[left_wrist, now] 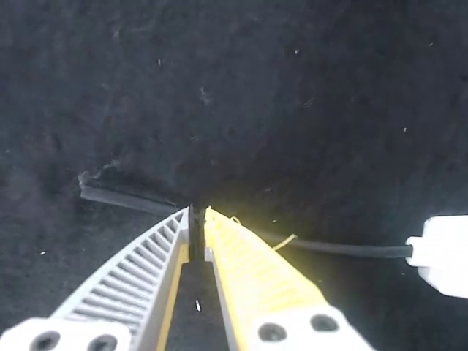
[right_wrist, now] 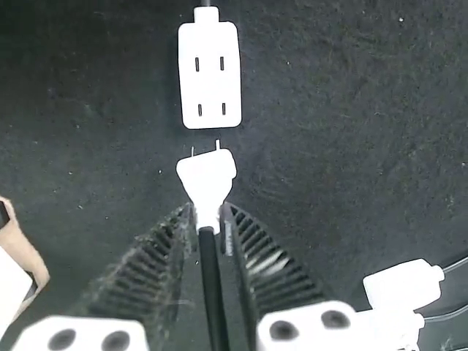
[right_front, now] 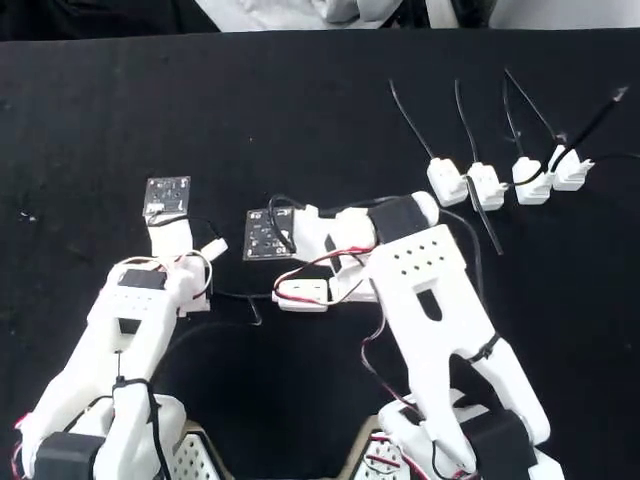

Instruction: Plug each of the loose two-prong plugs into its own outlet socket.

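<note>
**Right gripper** [right_wrist: 208, 212]: closed on a white two-prong plug [right_wrist: 207, 174]. It is held at the rear, where the plug's black lead [right_wrist: 209, 292] runs back between the fingers. The prongs point at the outlet socket [right_wrist: 209, 73] and stop just short of its near edge, so the two are apart. The plug is slightly tilted relative to the socket's slots. The socket lies flat on the black table [right_front: 100, 120], slots upward.

**Left gripper** [left_wrist: 196, 213]: narrow, with the fingertips drawn together on a thin black cable [left_wrist: 336, 248]. That cable ends in the outlet socket, which lies on the table beside the gripper. In the high view this gripper is to the left of the outlet socket.

**Further out:** a row of four white connectors [right_front: 487, 185] with black leads lies on the table, well to the right of the outlet socket.
</note>
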`<action>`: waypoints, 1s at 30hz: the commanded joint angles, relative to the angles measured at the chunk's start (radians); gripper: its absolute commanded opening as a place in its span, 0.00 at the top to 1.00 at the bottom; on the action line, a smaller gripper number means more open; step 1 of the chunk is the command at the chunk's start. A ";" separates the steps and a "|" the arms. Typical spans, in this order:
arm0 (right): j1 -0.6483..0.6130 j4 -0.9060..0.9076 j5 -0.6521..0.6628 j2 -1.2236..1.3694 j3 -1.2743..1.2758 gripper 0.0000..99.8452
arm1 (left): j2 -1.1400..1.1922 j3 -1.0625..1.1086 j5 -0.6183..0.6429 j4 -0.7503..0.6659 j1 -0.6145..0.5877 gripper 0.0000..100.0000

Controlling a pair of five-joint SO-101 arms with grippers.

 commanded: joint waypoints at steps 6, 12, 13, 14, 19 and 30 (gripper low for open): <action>-0.091 0.003 0.006 -0.002 -0.062 0.99 | 0.002 -0.033 0.014 -0.026 0.005 0.95; -0.091 -0.012 0.006 -0.001 -0.064 0.99 | -0.008 0.031 0.005 -0.092 0.119 0.95; -0.091 -0.012 0.006 -0.001 -0.068 0.99 | -0.008 0.033 0.005 -0.095 0.130 0.95; -0.091 -0.009 0.006 0.001 -0.074 0.99 | -0.008 0.033 0.003 -0.094 0.134 0.95; -0.092 -0.012 -0.003 0.007 -0.094 0.99 | -0.008 0.030 0.003 -0.095 0.133 0.95; -0.092 -0.017 -0.021 0.045 -0.087 0.99 | -0.005 0.030 -0.060 -0.097 0.142 0.95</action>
